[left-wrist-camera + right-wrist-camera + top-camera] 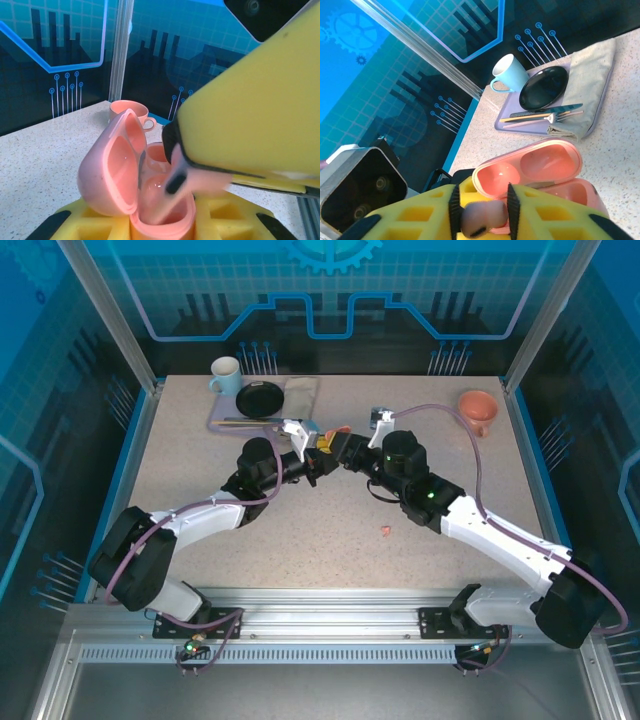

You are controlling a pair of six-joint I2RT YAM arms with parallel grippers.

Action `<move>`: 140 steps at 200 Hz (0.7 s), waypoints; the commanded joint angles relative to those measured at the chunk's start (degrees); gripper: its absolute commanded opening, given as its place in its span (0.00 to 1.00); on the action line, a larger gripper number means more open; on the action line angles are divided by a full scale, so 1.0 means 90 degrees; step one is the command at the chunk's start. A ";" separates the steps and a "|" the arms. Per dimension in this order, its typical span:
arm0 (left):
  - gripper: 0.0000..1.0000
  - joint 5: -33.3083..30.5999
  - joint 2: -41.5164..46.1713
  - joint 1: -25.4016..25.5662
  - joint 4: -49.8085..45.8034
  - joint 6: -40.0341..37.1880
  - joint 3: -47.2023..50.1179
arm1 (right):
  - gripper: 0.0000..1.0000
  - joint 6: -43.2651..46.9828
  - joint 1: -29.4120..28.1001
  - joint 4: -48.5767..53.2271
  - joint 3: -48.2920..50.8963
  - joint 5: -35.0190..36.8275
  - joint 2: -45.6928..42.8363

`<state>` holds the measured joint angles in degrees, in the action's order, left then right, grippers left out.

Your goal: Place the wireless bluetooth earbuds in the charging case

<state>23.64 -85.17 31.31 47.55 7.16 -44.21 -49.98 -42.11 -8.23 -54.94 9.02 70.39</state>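
**A:** What crowds the middle of the surface point(300, 540)?

**B:** The two arms meet tip to tip. The left pincer point(160, 223) is clenched on an open case point(112, 170), a glossy pink pebble with its lid tipped back. The right pincer point(482, 210) releases a pink earbud point(481, 218) from between yellow foam fingers point(420, 215), right at the case's mouth.

**A:** And around them?

**B:** Behind, a lavender tray point(502, 122) carries a pale blue mug point(509, 71), a round black plate point(544, 87), a fork point(555, 118) and a folded grey cloth point(590, 80). A salmon cup point(478, 410) stands far right. A loose earbud point(386, 531) lies on the speckled top near the right arm.

**A:** Anything unclear?

**B:** From the left wrist the pink earbud is a blur, and a yellow finger covers part of the case.
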 commanded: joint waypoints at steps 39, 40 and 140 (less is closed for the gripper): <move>0.00 0.0012 0.0068 0.0030 0.0453 -0.0131 -0.0207 | 0.41 0.0080 -0.0108 0.0513 -0.0108 0.0224 -0.0116; 0.00 0.0016 0.0063 0.0028 0.0456 -0.0126 -0.0206 | 0.41 0.0077 -0.0107 0.0523 -0.0113 0.0226 -0.0116; 0.00 0.0059 0.0195 0.0032 0.0362 -0.0168 -0.0096 | 0.57 0.0104 0.0260 0.1773 -0.0828 -0.0554 -0.0396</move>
<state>23.66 -85.06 31.29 48.38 7.14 -44.21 -49.04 -40.58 2.15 -57.60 8.88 67.18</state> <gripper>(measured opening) 0.244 0.569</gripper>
